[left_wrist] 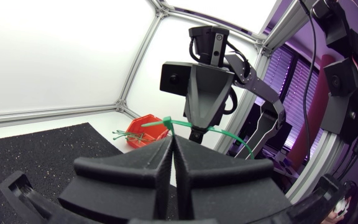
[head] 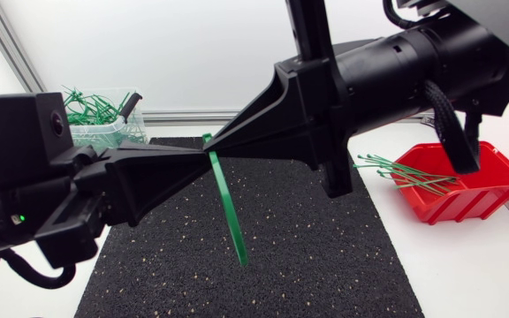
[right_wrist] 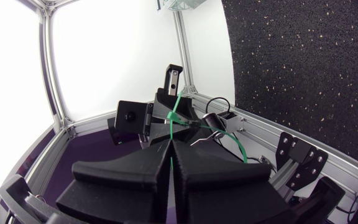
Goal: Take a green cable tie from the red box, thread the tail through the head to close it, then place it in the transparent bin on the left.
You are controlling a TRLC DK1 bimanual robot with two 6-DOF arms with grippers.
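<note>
Left gripper and right gripper seemingly both pinch the green cable tie; uneven pulling could slip it free.

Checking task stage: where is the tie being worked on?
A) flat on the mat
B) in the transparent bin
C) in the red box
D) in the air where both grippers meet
D: the green cable tie hangs over the mat, pinched by left gripper and right gripper.
</note>
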